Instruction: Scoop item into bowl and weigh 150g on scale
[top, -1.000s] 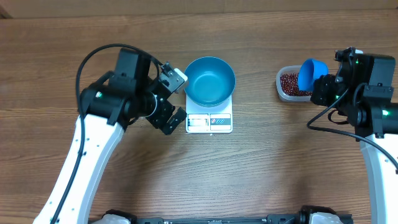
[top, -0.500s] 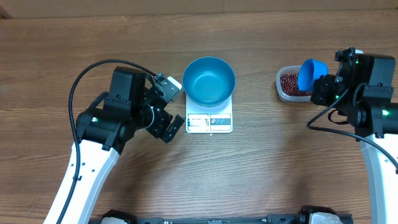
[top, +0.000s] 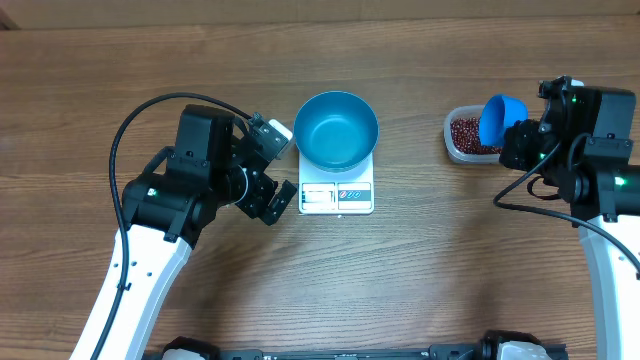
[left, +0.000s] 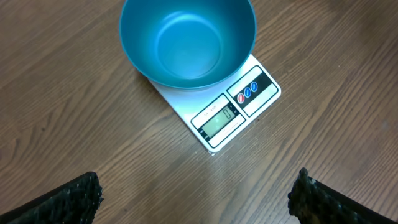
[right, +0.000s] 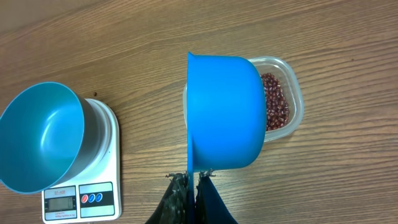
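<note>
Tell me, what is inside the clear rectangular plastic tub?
Small dark red-brown beans lie in the clear rectangular plastic tub. The blue plastic scoop, held in the shut right gripper, covers part of the tub, so the contents there cannot be seen.

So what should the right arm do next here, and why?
Probably dip the scoop down into the tub for beans. The right gripper is shut on the scoop, holding it above the tub, and the bowl on the scale holds no beans.
</note>
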